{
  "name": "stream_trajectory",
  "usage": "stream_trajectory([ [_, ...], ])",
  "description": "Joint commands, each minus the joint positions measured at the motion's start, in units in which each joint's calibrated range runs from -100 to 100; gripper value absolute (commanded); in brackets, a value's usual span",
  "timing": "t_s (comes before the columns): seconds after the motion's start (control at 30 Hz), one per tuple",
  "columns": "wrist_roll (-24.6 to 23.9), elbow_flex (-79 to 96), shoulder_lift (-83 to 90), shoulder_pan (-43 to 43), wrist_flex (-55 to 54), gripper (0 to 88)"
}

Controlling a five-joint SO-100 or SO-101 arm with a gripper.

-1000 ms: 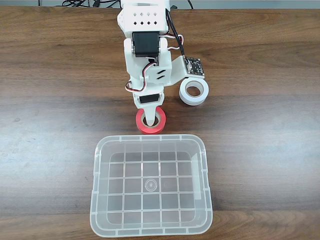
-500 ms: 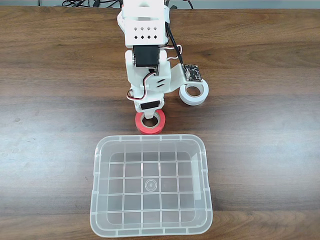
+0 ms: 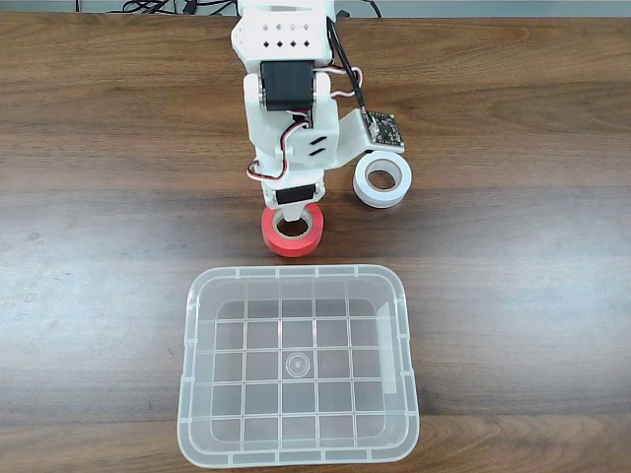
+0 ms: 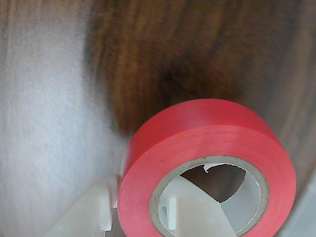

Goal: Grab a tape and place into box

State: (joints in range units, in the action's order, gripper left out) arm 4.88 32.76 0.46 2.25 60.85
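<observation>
Tape (image 3: 292, 233) now lifted, tilted, gripper (image 3: 293, 219) finger through its core

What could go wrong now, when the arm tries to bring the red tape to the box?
1. In the wrist view one finger sits inside the red tape; the hold seems to be on one wall only, so the roll may tilt or slip out.
2. The white tape lies close beside the arm, which could knock it.
3. The tape might hit the box's near rim.
</observation>
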Motion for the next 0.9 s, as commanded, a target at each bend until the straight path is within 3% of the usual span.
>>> stream_trajectory([
  [0.0,0.1,-4.3,14.5,-0.1,6.2,5.7],
  [0.3,0.1,-5.0,29.1,0.2,11.5,6.3],
  [0.47,-0.2,-16.2,30.2,0.2,11.5,6.3],
  [0.87,-1.7,-52.7,2.5,0.2,8.8,6.4],
])
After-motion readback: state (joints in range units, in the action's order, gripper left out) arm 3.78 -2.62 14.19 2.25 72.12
